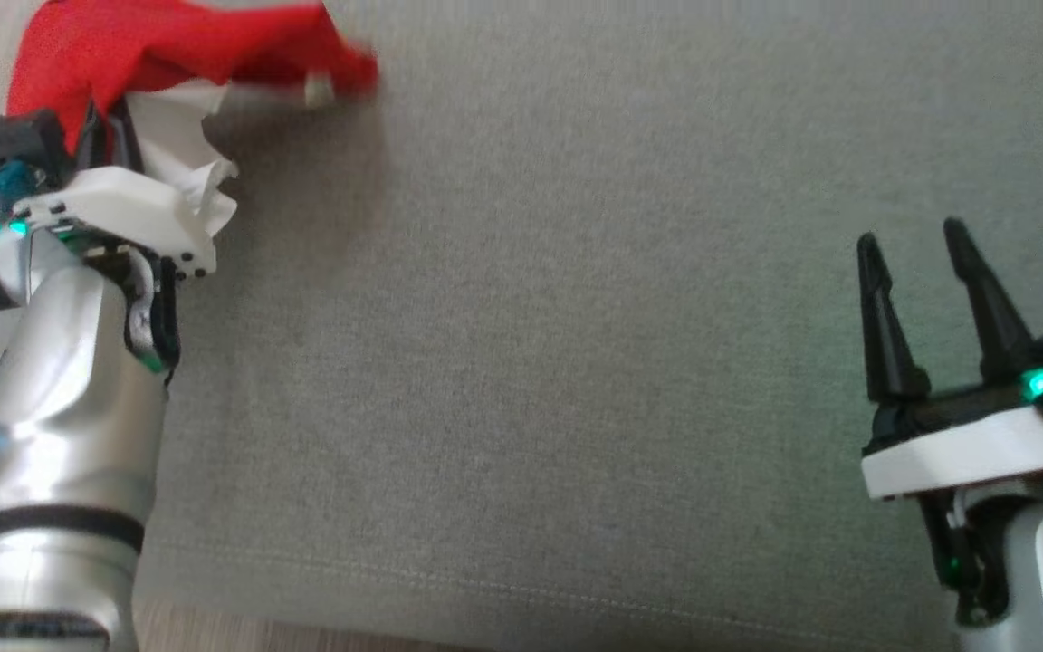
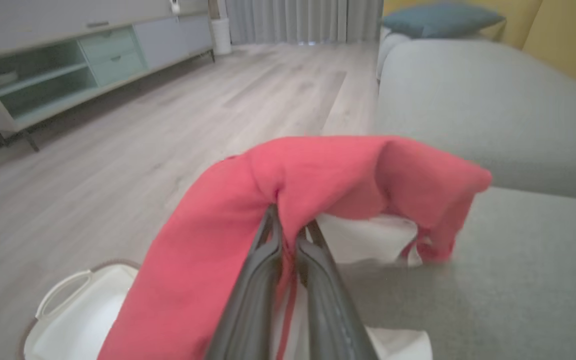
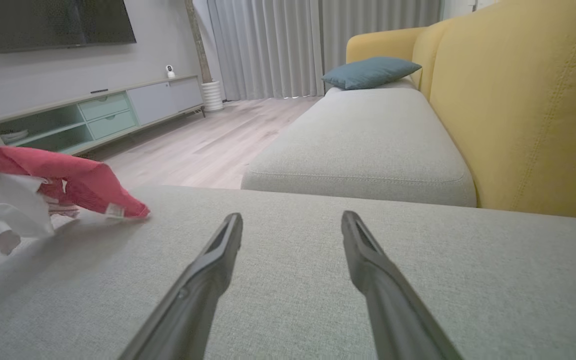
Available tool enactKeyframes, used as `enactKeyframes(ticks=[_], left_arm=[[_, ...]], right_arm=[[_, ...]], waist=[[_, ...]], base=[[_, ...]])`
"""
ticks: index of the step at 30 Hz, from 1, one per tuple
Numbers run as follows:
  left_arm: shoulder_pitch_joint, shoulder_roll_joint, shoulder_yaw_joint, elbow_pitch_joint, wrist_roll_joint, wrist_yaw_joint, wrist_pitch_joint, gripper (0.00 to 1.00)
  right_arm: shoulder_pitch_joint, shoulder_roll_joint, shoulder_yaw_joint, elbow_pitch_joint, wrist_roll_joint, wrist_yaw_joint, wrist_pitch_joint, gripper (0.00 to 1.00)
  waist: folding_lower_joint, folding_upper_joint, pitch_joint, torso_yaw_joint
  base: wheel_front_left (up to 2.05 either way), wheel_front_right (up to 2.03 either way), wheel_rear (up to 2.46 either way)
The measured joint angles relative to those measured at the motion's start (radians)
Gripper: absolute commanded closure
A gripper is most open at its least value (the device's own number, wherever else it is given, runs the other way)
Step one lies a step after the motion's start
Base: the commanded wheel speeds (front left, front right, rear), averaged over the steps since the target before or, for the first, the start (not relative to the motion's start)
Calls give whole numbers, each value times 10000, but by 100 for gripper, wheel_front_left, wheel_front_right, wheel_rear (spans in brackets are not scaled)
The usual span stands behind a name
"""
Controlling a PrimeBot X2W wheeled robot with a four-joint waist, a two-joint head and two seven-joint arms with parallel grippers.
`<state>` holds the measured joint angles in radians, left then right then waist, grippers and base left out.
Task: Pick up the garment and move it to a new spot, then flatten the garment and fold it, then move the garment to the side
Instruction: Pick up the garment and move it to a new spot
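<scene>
The garment (image 1: 168,45) is red with white parts and hangs bunched at the top left of the head view, over the left edge of the grey cushion (image 1: 576,362). My left gripper (image 2: 290,225) is shut on a fold of the garment (image 2: 318,175), which drapes over both fingers, one end trailing toward the cushion. In the right wrist view the garment (image 3: 68,177) hangs at the far left. My right gripper (image 1: 911,244) stands open over the cushion's right side, nothing between its fingers; the same right gripper (image 3: 292,222) points across the cushion in its own wrist view.
A white basket (image 2: 75,310) sits on the wood floor below the garment. A second grey seat (image 3: 363,145) with a blue pillow (image 3: 370,71) and a yellow backrest (image 3: 528,100) lies beyond. A low cabinet (image 2: 78,65) stands across the floor (image 2: 118,165).
</scene>
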<state>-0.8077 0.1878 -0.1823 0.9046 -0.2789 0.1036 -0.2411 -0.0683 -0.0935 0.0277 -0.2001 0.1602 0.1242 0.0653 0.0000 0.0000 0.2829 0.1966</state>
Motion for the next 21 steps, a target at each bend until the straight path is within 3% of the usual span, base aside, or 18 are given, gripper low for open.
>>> enactKeyframes(ticks=[7, 13, 16, 21], left_arm=[[2317, 161, -190, -3680, 219, 336, -19, 100], [4102, 113, -1131, -6974, 445, 472, 1143, 100], [4513, -161, -1797, -7716, 485, 426, 1655, 100], [4535, -750, -2976, -7716, 585, 81, 2067, 100]], right_arm=[[433, 272, -12, 196, 77, 0, -148, 0], [524, 387, -58, 197, 180, 0, -274, 0], [543, 433, -42, 203, 280, 0, -316, 0], [523, 454, 21, 359, 556, 0, -493, 0]], waist=[[0, 0, -931, -348], [0, 0, -1148, -1162], [0, 0, -1106, -1669], [0, 0, -907, -2617]], base=[[0, 0, 0], [0, 0, 0], [0, 0, 0], [0, 0, 0]])
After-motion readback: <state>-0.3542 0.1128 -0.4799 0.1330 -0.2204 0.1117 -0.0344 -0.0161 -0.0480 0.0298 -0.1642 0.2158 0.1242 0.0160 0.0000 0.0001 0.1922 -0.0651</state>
